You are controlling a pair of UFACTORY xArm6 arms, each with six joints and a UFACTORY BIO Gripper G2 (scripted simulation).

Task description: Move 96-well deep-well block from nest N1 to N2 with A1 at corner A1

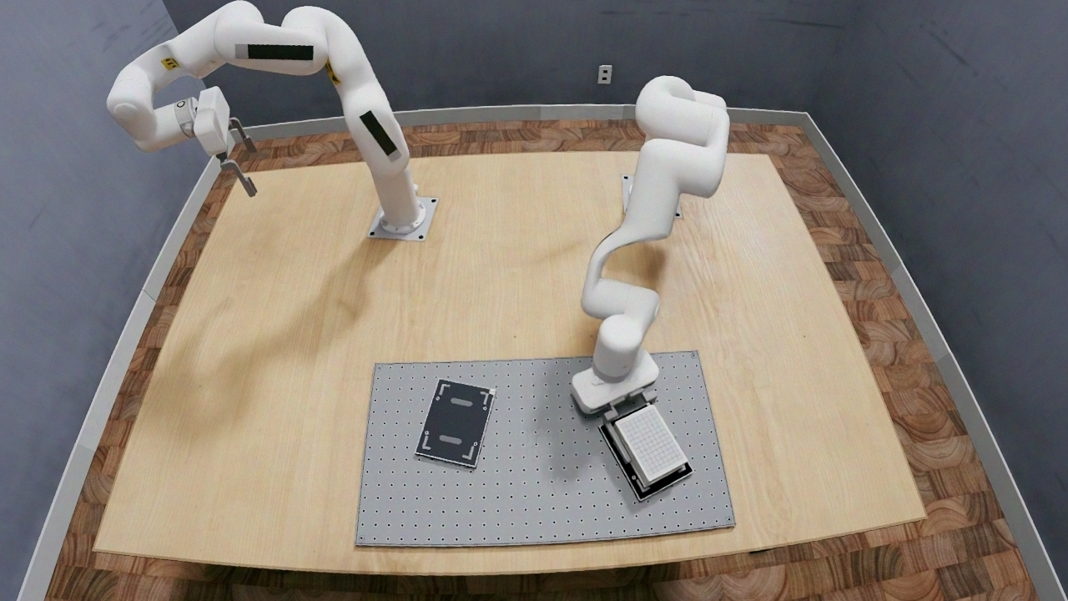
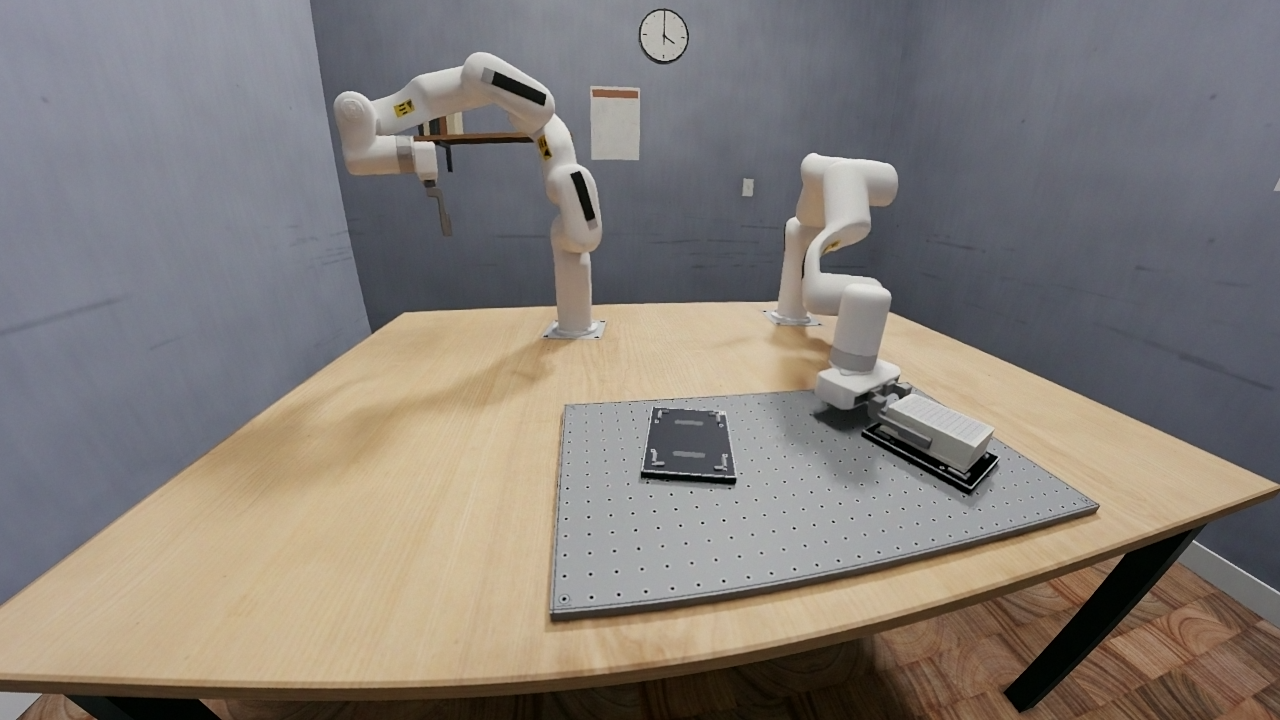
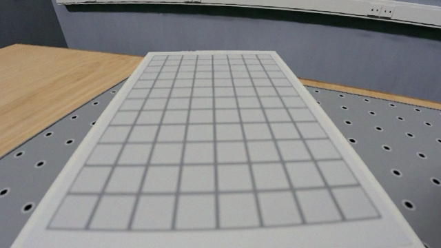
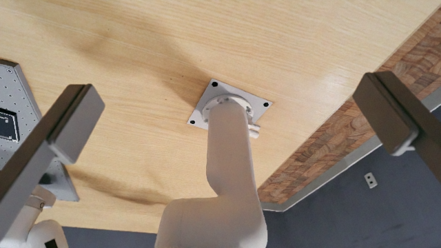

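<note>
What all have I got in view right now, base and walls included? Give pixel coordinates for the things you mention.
Deep-well block (image 1: pixel 652 442) (image 2: pixel 941 425) (image 3: pixel 216 131): one, white, at N2
N2 (image 1: pixel 657 491) (image 2: pixel 971 483): one, black, under the block
N1 (image 1: pixel 455 421) (image 2: pixel 689 438) (image 4: pixel 7 131): one, black, bare
Perforated board (image 1: pixel 522 493) (image 2: pixel 716 537) (image 3: pixel 365 162) (image 4: pixel 10 89): one, grey, on table
Table (image 1: pixel 485 299) (image 2: pixel 402 537) (image 3: pixel 69 72) (image 4: pixel 138 86): one, pale wood
Clock (image 2: pixel 663 35), poster (image 2: pixel 614 129), brown shelf (image 2: pixel 492 137): one each, back wall
Walls (image 1: pixel 522 44) (image 2: pixel 716 107) (image 3: pixel 207 38) (image 4: pixel 344 213): blue-grey
Floor (image 1: pixel 933 418) (image 2: pixel 975 662) (image 4: pixel 310 148): brown wood
Base plates (image 1: pixel 375 233) (image 2: pixel 552 333) (image 4: pixel 262 103): two, grey, under arms
Arms: two, white
Left gripper (image 1: pixel 647 441) (image 2: pixel 938 429): one, white/grey, shut on block
Right gripper (image 1: pixel 251 169) (image 2: pixel 445 223) (image 4: pixel 231 117): one, white/grey, open, raised
</note>
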